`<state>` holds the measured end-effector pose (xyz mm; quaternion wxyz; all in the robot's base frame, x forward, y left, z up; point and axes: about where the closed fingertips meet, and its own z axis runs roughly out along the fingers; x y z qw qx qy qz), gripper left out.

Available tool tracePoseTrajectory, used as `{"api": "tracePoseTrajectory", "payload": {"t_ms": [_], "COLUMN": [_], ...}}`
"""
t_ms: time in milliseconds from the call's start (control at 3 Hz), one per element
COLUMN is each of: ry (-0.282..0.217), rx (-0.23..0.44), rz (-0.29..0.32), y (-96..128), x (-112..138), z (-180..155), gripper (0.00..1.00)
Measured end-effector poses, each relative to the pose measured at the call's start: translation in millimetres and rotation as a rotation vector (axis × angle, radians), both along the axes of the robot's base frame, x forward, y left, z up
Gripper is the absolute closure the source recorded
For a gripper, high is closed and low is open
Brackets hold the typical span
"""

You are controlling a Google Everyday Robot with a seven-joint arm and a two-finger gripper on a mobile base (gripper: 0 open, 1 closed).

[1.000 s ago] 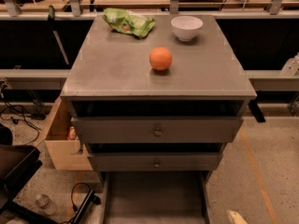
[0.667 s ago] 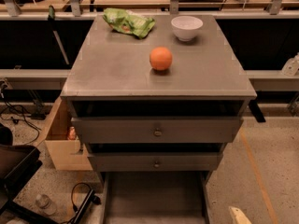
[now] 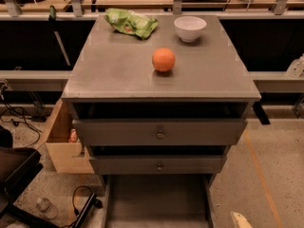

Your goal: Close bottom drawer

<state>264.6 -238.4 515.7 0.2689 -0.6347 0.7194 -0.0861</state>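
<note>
1. Barely any change over the last second: only a slight drift of the pale gripper (image 3: 240, 221) tip at the near right corner, just right of the open tray.
2. Otherwise identical throughout: same cabinet top (image 3: 118, 75), with the orange (image 3: 163, 59) mid-surface, the white bowl (image 3: 190, 28) at far right and the crumpled green bag (image 3: 130, 23) at far left, none displaced.
3. Judged from that, closing not yet begun, with no contact visible against any drawer part.
4. Bottom drawer (image 3: 156, 198) pulled far out toward the near edge, beneath the middle drawer (image 3: 190, 165) and the top drawer (image 3: 199, 133), with its front panel and knob cut off below the view.
5. Likely needs a reach around to that hidden front panel before any push toward the far side.
6. Too little of the gripper in view, so cannot tell whether released, clenched or grasping something.
7. No brand, label or lettering legible anywhere, neither on the green bag nor on the cardboard box (image 3: 64, 151) left of the cabinet.
</note>
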Motion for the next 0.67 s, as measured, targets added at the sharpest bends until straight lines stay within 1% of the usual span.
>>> {"api": "tracePoseTrajectory", "payload": {"t_ms": [333,667], "ry": [-0.078,-0.165], "rx": [0.077,0.161], "rz": [0.172,0.296], "y": [38,68], "x": [24,16], "z": [-4,-16], "gripper": [0.0,0.0]}}
